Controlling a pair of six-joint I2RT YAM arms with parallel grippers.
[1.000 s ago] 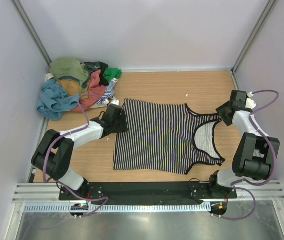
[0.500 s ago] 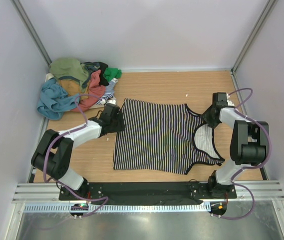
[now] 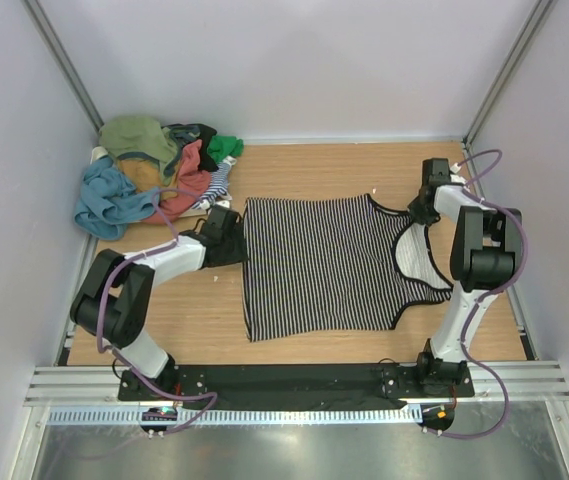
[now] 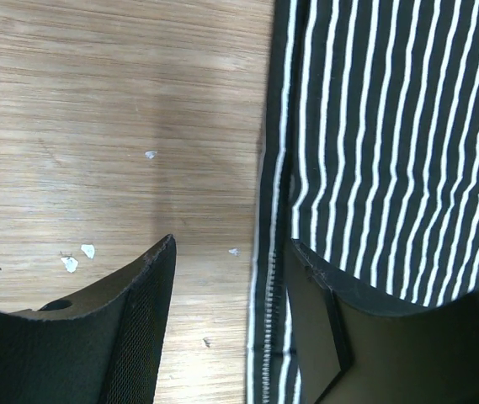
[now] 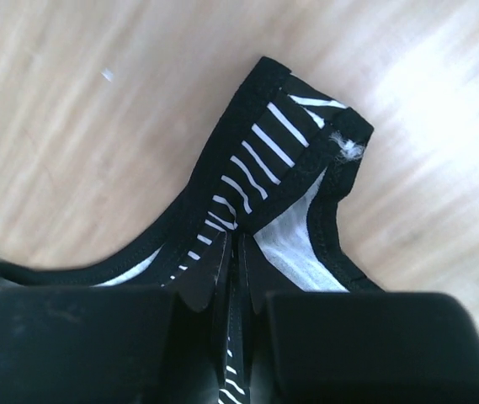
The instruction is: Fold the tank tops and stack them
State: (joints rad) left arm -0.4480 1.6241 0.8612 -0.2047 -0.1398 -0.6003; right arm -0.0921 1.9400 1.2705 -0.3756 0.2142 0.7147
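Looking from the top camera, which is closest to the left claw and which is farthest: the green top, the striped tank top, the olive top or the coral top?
Starting from the left claw:
1. striped tank top, right beside it, on its right.
2. coral top, just behind it, a little to the left.
3. green top, straight behind, near the back wall.
4. olive top, in the back-left corner.

Lighting is bright, soft and even. Glare washes out the table (image 5: pixel 441 93) beyond the jaws of the right gripper (image 5: pixel 232 252), to their right. A faint shadow falls ahead of the left gripper (image 4: pixel 231 244), between its jaws.
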